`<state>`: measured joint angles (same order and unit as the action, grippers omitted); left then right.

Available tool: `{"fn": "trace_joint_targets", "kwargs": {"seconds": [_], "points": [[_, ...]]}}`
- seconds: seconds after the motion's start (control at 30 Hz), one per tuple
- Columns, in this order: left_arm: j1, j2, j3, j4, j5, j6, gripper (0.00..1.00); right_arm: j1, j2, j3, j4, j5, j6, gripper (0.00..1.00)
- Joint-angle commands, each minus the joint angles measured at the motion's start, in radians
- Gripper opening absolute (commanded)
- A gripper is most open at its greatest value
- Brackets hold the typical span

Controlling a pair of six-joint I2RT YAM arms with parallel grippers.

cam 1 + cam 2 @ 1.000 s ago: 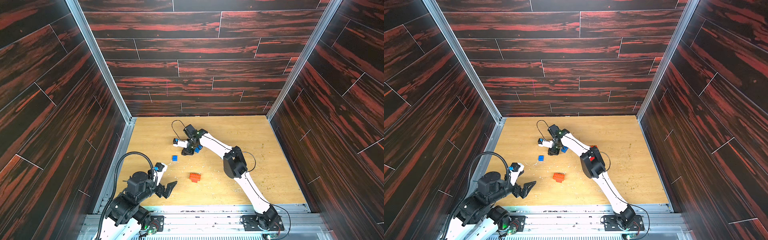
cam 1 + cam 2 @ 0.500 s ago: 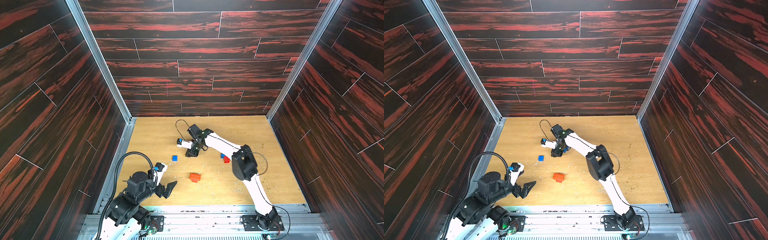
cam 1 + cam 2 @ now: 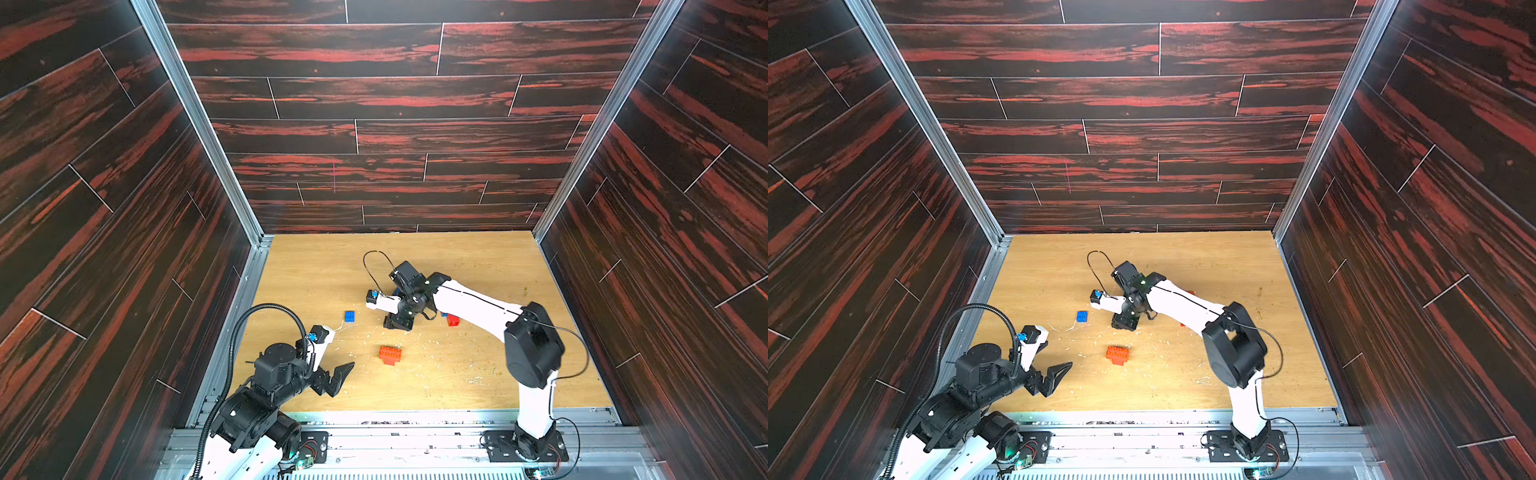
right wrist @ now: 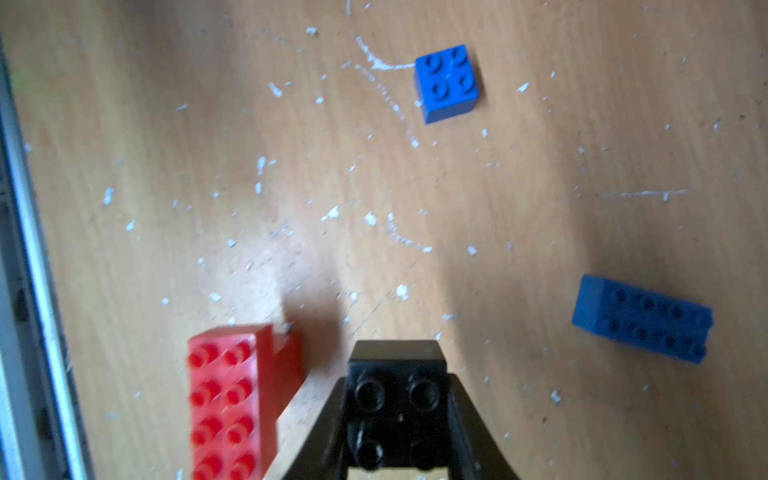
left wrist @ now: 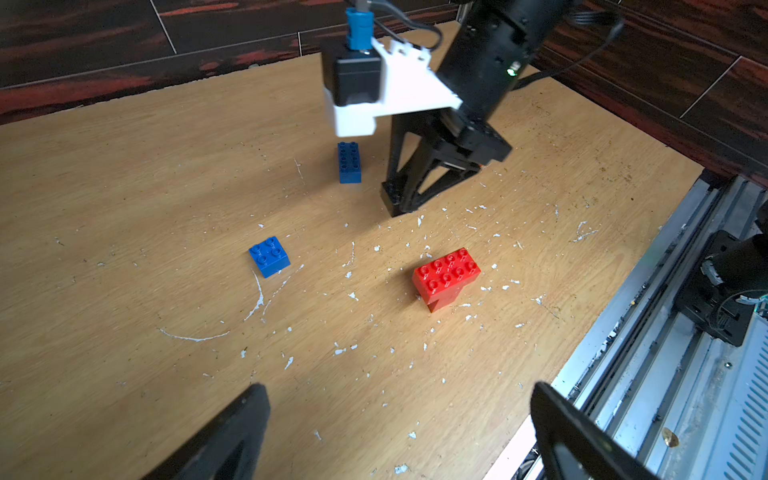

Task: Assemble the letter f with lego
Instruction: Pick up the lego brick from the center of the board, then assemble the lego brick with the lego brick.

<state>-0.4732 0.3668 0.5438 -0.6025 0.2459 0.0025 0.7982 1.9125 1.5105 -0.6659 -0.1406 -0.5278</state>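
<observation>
Right arm [image 3: 469, 301] shifted, clamping studded brick [image 4: 397, 399].

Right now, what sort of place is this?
Probably an enclosed robot test cell: dark wood-look panel walls on three sides, a scuffed plywood tabletop, an aluminium base rail, loose lego bricks.

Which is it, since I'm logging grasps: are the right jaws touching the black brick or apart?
Touching. The right wrist view shows the right gripper clamped on the black square brick, jaws pressed against both its sides.
</observation>
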Motion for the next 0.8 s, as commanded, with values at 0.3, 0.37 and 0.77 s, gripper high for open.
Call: {"fn": "trace_joint_targets", "kwargs": {"seconds": [0.3,0.37,0.77], "points": [[-0.003,0.008,-0.01,0.009,0.006,0.001,1.0,0.079,-0.18,-0.165,0.036,0.017,0.081,0.32],[-0.005,0.005,-0.01,0.009,0.008,0.002,1.0,0.093,-0.192,-0.184,0.051,0.013,0.089,0.32],[-0.005,0.004,-0.008,0.008,0.026,0.001,1.0,0.13,-0.213,-0.227,0.057,-0.002,0.082,0.32]]}}
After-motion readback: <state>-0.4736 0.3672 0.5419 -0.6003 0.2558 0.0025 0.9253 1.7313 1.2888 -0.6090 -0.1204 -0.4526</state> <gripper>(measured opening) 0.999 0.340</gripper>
